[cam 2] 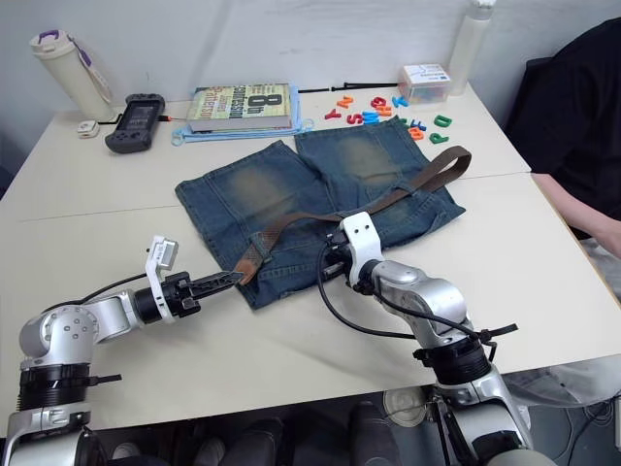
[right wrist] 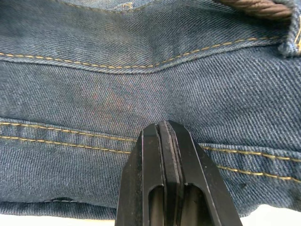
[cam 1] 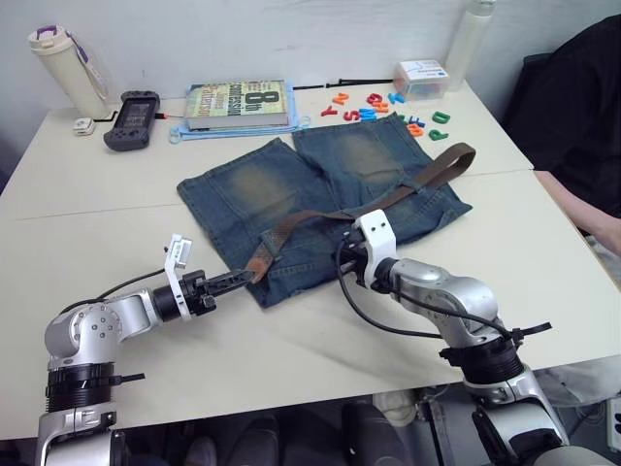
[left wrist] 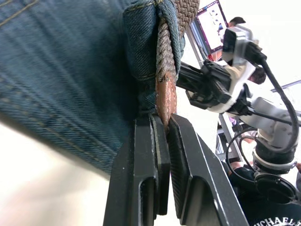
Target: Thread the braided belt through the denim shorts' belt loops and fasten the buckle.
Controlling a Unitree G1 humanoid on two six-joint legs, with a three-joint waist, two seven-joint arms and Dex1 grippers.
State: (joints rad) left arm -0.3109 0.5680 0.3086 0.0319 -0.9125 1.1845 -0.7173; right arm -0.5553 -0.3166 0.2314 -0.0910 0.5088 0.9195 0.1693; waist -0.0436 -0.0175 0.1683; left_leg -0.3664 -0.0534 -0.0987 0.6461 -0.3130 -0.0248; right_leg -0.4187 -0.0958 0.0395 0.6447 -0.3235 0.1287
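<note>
denim shorts flat on pale table, waistband toward the robot. braided belt draped diagonally across, far end curling at the right leg, near end passed under a belt loop. left gripper pinched on the belt's tan tip. right gripper closed, fingers together, empty, pressed against the waistband.
</note>
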